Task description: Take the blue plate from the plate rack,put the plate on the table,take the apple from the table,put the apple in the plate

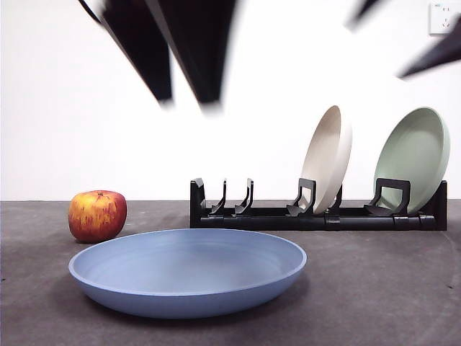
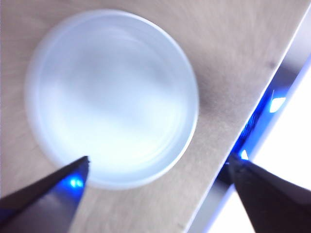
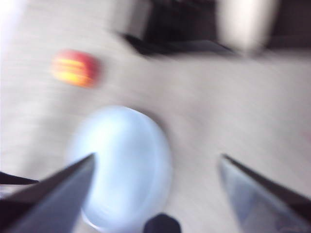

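The blue plate (image 1: 187, 270) lies flat and empty on the table (image 1: 374, 288), in front of the plate rack (image 1: 317, 215). The apple (image 1: 97, 215) sits on the table just behind the plate's left edge, apart from it. My left gripper (image 1: 186, 99) hangs open and empty above the plate, blurred. In the left wrist view the plate (image 2: 112, 97) fills the space past its spread jaws (image 2: 159, 158). My right gripper (image 1: 378, 49) is high at the upper right, open and empty (image 3: 158, 156). Its blurred view shows the plate (image 3: 124, 165), apple (image 3: 75, 68) and rack (image 3: 180, 29).
A beige plate (image 1: 328, 158) and a pale green plate (image 1: 412, 158) stand upright in the rack's right slots. The rack's left slots hold nothing. A white wall stands behind, with a socket (image 1: 443, 18) at top right.
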You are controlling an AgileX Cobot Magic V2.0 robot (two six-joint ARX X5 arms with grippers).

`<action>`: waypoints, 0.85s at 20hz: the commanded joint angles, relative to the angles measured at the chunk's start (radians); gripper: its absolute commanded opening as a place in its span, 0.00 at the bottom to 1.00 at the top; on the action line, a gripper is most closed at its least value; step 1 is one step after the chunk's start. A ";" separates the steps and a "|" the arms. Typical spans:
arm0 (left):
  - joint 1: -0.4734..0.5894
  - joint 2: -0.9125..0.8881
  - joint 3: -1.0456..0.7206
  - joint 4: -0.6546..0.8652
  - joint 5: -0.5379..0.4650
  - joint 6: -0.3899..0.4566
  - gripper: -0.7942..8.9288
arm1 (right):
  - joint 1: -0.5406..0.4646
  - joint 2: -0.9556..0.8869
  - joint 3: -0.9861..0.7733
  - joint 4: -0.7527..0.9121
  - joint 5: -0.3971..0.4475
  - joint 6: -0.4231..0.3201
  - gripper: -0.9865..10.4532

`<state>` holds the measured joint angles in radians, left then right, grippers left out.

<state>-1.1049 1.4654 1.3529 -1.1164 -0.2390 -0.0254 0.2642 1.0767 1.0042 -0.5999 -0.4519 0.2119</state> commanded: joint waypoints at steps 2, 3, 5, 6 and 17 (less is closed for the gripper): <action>0.061 -0.204 -0.002 -0.051 -0.019 -0.129 0.29 | 0.048 0.006 0.006 0.306 0.011 0.057 0.69; 0.084 -0.256 -0.002 -0.065 -0.032 -0.140 0.24 | 0.055 0.006 0.006 0.379 0.026 0.120 0.69; 0.130 -0.346 -0.002 -0.096 -0.053 -0.153 0.14 | 0.062 0.012 0.007 0.472 0.025 0.179 0.69; 0.151 -0.379 -0.002 -0.110 -0.059 -0.156 0.11 | 0.070 0.021 0.007 0.492 0.021 0.178 0.70; 0.351 -0.604 -0.002 -0.200 -0.102 -0.182 0.10 | 0.374 0.615 0.438 0.340 0.150 -0.095 0.89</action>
<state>-0.7586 0.8646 1.3533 -1.3205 -0.3378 -0.1959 0.6319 1.6619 1.4139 -0.2565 -0.3050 0.1970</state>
